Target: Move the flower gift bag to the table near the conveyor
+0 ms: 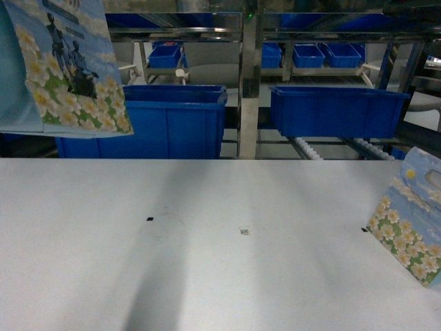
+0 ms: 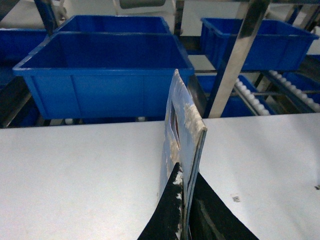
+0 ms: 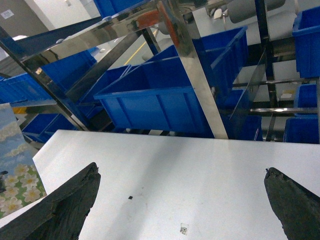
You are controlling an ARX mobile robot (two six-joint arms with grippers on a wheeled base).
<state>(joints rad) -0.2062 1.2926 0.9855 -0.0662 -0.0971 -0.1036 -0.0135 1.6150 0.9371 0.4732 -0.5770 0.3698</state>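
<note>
Head view: flower gift bag (image 1: 65, 65) hanging at upper left, clear above the white worktop (image 1: 207, 241); second flowered bag (image 1: 410, 224) standing at the right edge; conveyor (image 1: 248, 83) with blue bins (image 1: 337, 110) behind.

Left wrist view: left gripper (image 2: 186, 212) jaws clamped on the bag's top edge, bag edge-on above the worktop.

Right wrist view: right gripper (image 3: 182, 200) jaws spread wide, holding nothing, over the worktop.
</note>
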